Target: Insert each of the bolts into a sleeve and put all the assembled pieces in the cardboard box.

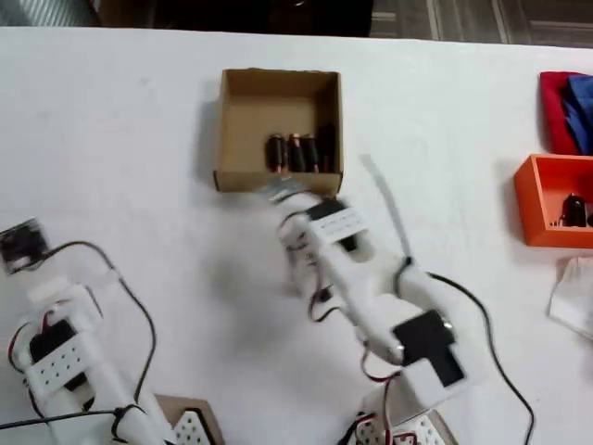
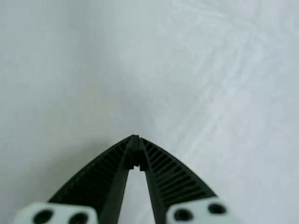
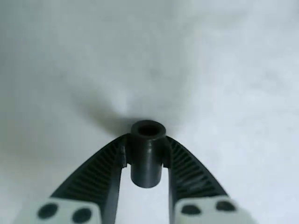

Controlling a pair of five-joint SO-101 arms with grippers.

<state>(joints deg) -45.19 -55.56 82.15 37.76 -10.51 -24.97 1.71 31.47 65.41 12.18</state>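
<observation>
Resting low at the table's left side, the left arm [image 1: 56,357] carries the left gripper [image 2: 134,140], its black ribbed jaws pressed together with the tips touching and nothing between them, over the white table [image 1: 139,139]. Further right, the open cardboard box [image 1: 236,102] holds several dark assembled pieces [image 1: 301,153] lying side by side against its near wall. Just outside that wall is the right gripper [image 3: 145,140], its jaws clamped on a black sleeve [image 3: 147,161] whose hollow end faces the wrist camera. Near the right edge stands an orange bin [image 1: 533,209] with a small dark part [image 1: 574,211] inside, and beyond it lies a red and blue cloth [image 1: 565,107].
</observation>
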